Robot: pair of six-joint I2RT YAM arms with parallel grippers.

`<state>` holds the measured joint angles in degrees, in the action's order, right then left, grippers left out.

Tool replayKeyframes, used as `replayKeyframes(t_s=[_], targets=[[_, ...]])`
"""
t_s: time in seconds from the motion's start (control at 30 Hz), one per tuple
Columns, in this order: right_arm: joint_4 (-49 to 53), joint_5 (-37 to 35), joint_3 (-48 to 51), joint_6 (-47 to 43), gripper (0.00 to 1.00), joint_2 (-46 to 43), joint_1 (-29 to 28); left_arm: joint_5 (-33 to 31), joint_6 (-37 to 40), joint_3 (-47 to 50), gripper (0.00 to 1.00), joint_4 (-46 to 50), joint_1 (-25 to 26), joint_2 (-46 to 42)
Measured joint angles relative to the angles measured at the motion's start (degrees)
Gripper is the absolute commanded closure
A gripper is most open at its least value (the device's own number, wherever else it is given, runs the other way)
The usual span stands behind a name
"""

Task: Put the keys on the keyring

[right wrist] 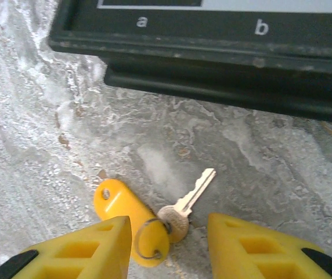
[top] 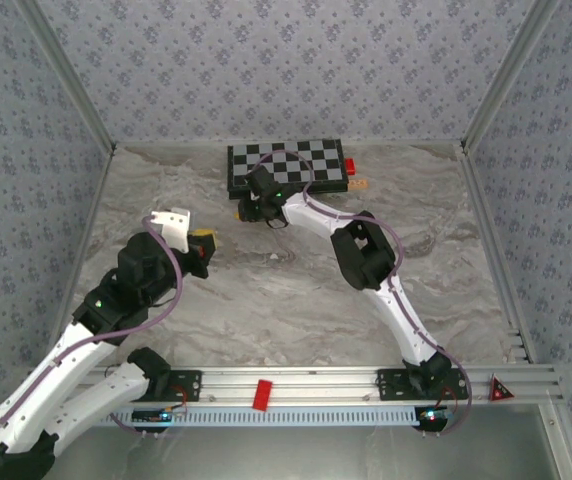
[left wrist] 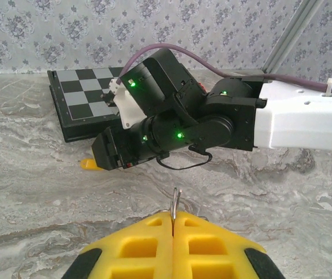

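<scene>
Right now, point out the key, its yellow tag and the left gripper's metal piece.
key [right wrist: 196,189], right wrist view, silver blade.
yellow tag [right wrist: 116,203], right wrist view, flat face.
metal piece [left wrist: 176,203], left wrist view, exposed tip.

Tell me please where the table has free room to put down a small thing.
Free: the marble table between the left arm and the right arm, and the far-left corner beside the chessboard. Crowded: before the chessboard's near edge, where the open right gripper hangs over the key and yellow tag.
</scene>
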<state>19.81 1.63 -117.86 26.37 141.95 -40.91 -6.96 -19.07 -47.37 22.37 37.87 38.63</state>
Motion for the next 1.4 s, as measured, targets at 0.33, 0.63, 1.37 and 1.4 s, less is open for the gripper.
replayKeyframes(t_s=[0.33, 0.63, 1.37, 1.4], targets=[[-0.7, -0.3, 0.7, 0.3, 0.64, -0.9, -0.2, -0.4, 0.0, 0.9, 1.00, 0.0, 0.0, -1.1], [-0.7, 1.2, 0.6, 1.6, 0.72, -0.8, 0.7, -0.4, 0.0, 1.1, 1.00, 0.0, 0.0, -1.0], [1.0, 3.8, -0.9, 3.0, 0.98, 1.3, 1.4, -0.4, 0.0, 1.1, 1.00, 0.0, 0.0, -1.0], [0.9, 4.0, -1.0, 2.9, 1.00, 1.3, 1.4, -0.4, 0.0, 1.1, 1.00, 0.0, 0.0, -1.0]])
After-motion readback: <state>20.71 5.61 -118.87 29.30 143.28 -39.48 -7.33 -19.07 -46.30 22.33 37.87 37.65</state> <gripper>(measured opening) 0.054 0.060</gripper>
